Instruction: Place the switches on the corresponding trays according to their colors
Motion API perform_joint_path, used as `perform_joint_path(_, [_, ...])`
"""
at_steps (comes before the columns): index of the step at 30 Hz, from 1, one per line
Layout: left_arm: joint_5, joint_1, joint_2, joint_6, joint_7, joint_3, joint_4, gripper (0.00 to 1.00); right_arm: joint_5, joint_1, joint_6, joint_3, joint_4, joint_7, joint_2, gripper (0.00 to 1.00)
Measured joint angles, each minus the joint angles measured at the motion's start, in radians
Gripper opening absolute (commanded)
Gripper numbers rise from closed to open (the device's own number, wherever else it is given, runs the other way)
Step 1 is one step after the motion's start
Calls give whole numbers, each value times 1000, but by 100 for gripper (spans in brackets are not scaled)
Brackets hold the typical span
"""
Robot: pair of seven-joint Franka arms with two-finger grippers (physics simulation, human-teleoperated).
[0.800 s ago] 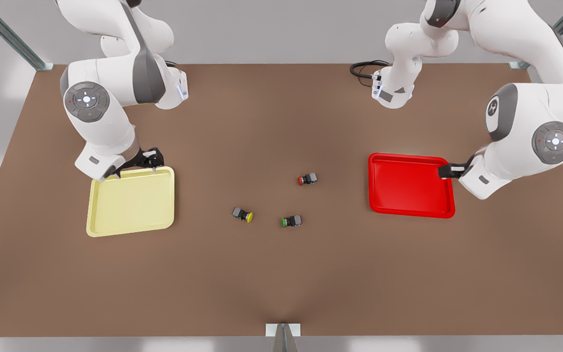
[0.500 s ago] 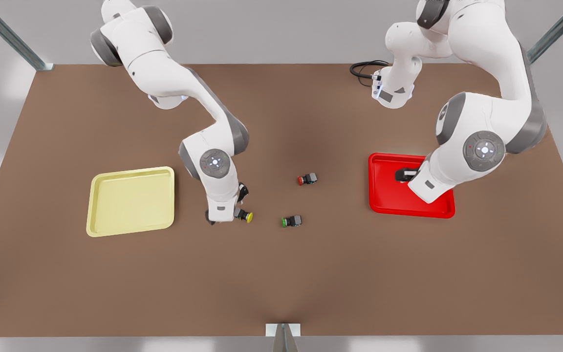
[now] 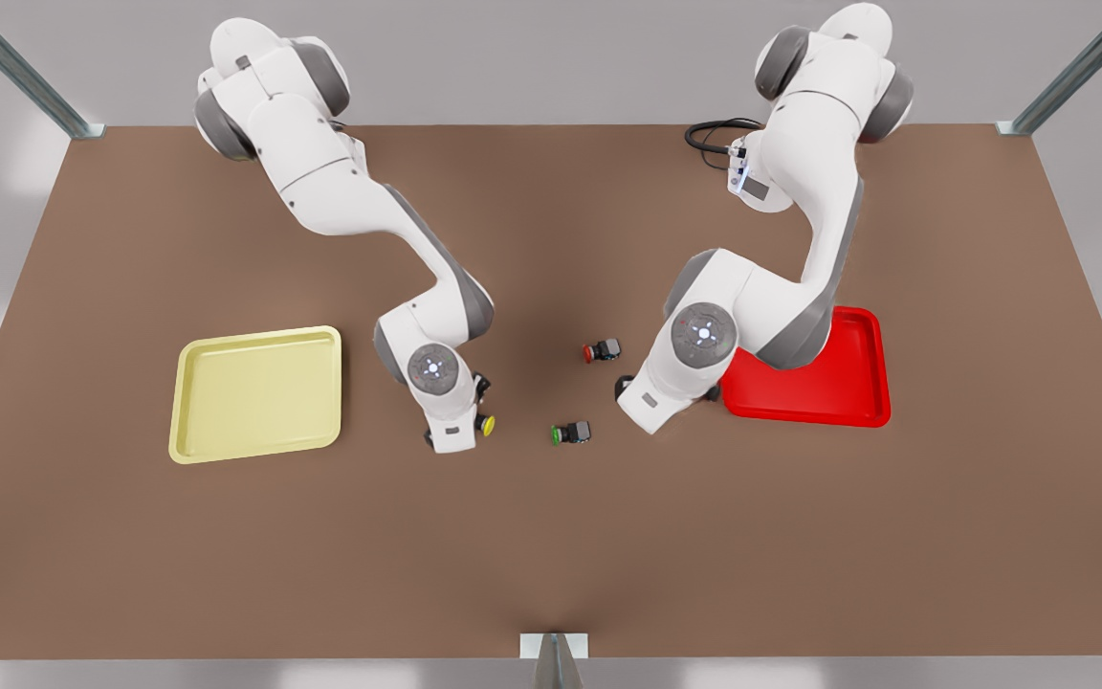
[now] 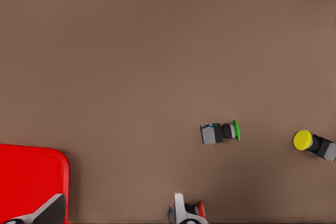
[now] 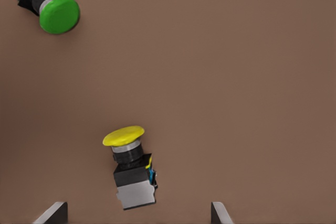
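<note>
The yellow switch (image 5: 130, 169) was seen lying on its side on the brown surface (image 3: 551, 555), near the middle, with its cap turned away from the pale yellow tray (image 3: 254, 394). It was framed by the right hand (image 5: 136, 216), whose fingers (image 5: 52, 213) were spread wide on either side of the body and held nothing. A bare strip of surface was left between this switch and the tray's nearest rim.

The red switch (image 3: 601, 351) was found farther back, also on its side, well apart from the yellow one. The left hand (image 4: 116, 214) was held well above the table between it and the red tray (image 3: 848, 383); its fingers were parted widely and empty, one fingertip (image 4: 179, 209) just beside the red cap. Part of the red tray's back edge was covered by that arm in the front view.

A green switch (image 3: 571, 433) lay between the two arms, untouched. Wide open surface was left along the front edge and both sides.
</note>
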Motion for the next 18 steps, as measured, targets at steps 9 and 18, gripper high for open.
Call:
perform_joint_path(9, [-29, -32, 59, 102, -15, -18, -6, 100, -2, 21, 139, -9, -134, 44, -16, 100])
perform_joint_path(18, [-26, -46, 152, 224, -13, -5, 12, 100, 0, 23, 185, -11, -123, 49, 50, 100])
